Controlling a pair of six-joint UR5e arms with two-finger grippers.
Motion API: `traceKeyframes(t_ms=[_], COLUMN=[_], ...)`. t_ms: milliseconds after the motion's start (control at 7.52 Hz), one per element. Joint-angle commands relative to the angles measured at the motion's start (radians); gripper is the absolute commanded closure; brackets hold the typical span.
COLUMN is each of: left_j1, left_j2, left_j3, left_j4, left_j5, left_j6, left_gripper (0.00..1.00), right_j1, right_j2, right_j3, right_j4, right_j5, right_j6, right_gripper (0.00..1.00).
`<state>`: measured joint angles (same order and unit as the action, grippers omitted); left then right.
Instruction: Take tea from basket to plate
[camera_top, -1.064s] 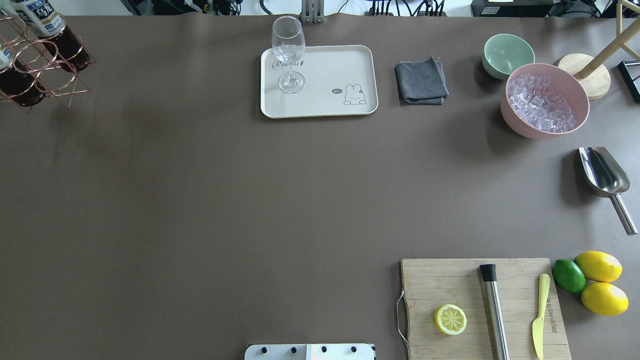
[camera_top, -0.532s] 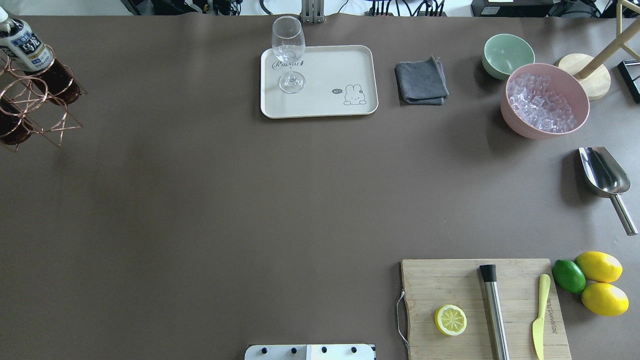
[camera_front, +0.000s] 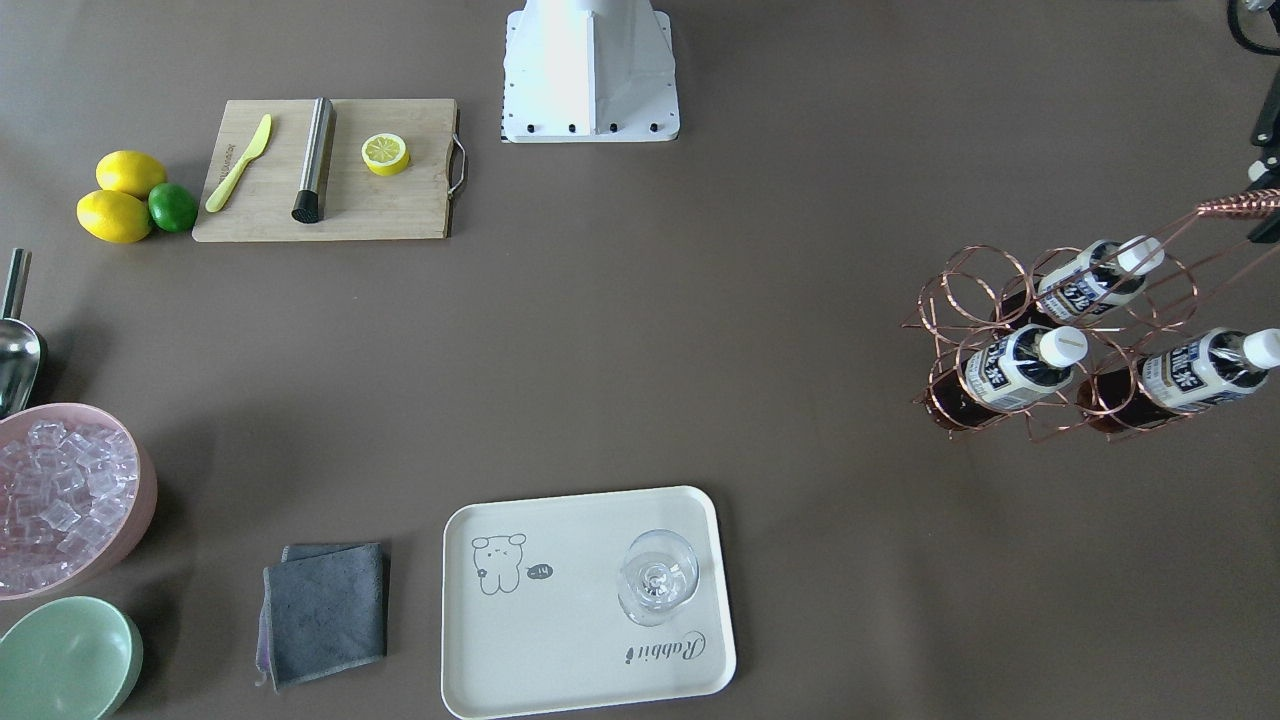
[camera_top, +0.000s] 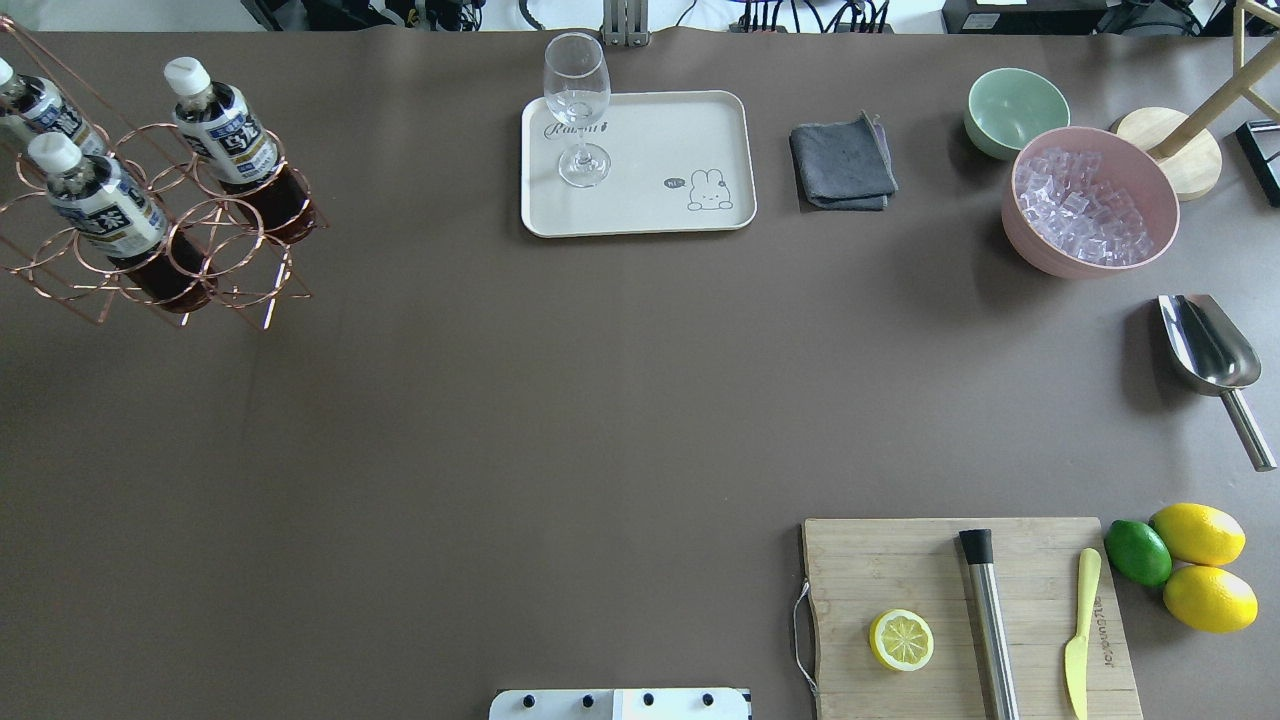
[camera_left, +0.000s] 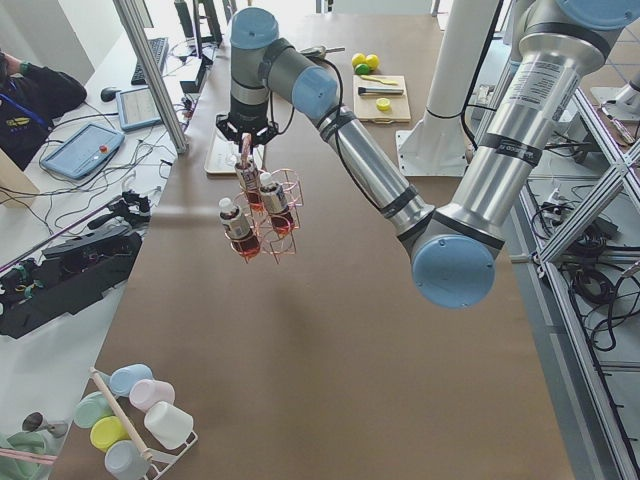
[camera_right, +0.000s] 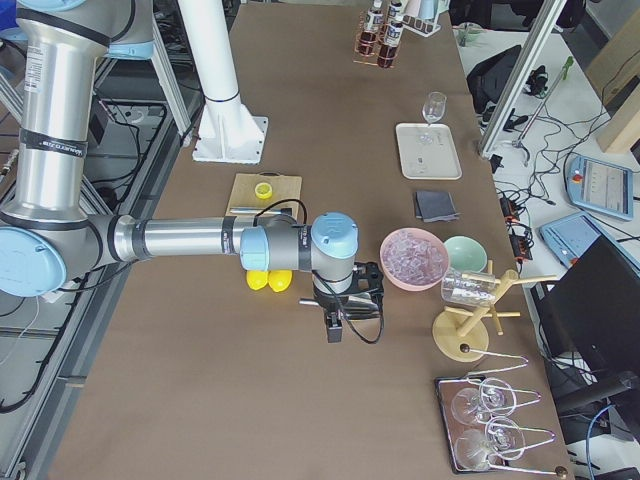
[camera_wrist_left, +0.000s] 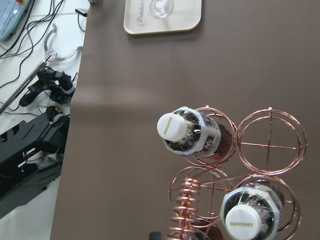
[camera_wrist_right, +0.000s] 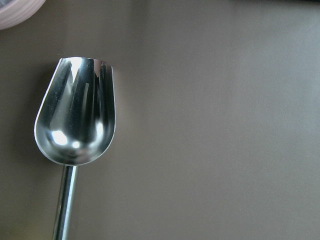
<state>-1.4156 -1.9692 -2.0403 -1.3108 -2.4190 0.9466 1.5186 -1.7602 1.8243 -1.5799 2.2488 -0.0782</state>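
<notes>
The copper wire basket (camera_top: 150, 235) hangs tilted above the table's far left, in the overhead view. It holds three tea bottles with white caps: one (camera_top: 225, 135), a second (camera_top: 95, 205) and a third (camera_top: 30, 105) at the edge. My left gripper (camera_left: 246, 135) is shut on the basket's twisted handle (camera_front: 1235, 206), which also shows in the left wrist view (camera_wrist_left: 182, 210). The cream plate (camera_top: 660, 140) lies at the far middle, apart from the basket. My right gripper (camera_right: 335, 322) hovers over the metal scoop (camera_wrist_right: 75, 115); it is open.
A wine glass (camera_top: 577, 105) stands on the plate's left part. A grey cloth (camera_top: 842, 165), a mint-green bowl (camera_top: 1015, 105) and a pink bowl of ice (camera_top: 1090, 200) sit to the right. A cutting board (camera_top: 965, 615) with a lemon half, a muddler and a knife lies near right.
The basket has swung right from the left edge further into the overhead view, so all three bottles now show. Nothing else has moved.
</notes>
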Motion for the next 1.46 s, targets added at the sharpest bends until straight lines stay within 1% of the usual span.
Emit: traceKeyframes(t_ms=[0,266,399,532,798,1064,1197,1330], left_j1=[0.195,0.311,0.369,0.412,0.457,0.522,0.573,0.617], left_j2=[-0.123,-0.206,-0.221,-0.235,-0.234,-0.237,-0.238,-0.238], left_j3=[-0.015,0.005,-0.007,-0.014,-0.050,-0.058,-0.086,-0.090], left_j4=[0.024,0.025,0.024,0.022,0.009,-0.018,-0.022,-0.065], left_j5=[0.055,0.081,0.115,0.126,0.124,0.129,0.165,0.193], left_j6=[-0.174,-0.309,-0.391,-0.443,-0.559,-0.644,-0.725,-0.791], left_gripper=[1.00,1.00,1.00,1.00,1.00,1.00,1.00,1.00], right_j1=[0.000,0.000,0.000,-0.002,-0.002,-0.002,0.000,-0.002], right_j2=[0.001,0.001,0.001,0.001,-0.001,0.001,0.001,0.004], right_j3=[0.000,-0.005,-0.005,-0.005,-0.005,-0.003,-0.002,0.003], right_j4=[0.000,0.000,0.000,0.000,0.000,-0.002,-0.002,0.000], right_j5=[0.000,0.000,0.000,0.000,-0.002,0.000,0.000,0.000], right_j6=[0.000,-0.002,-0.002,-0.002,-0.002,0.000,0.000,0.001], right_gripper=[0.00,0.00,0.00,0.00,0.00,0.00,0.00,0.00])
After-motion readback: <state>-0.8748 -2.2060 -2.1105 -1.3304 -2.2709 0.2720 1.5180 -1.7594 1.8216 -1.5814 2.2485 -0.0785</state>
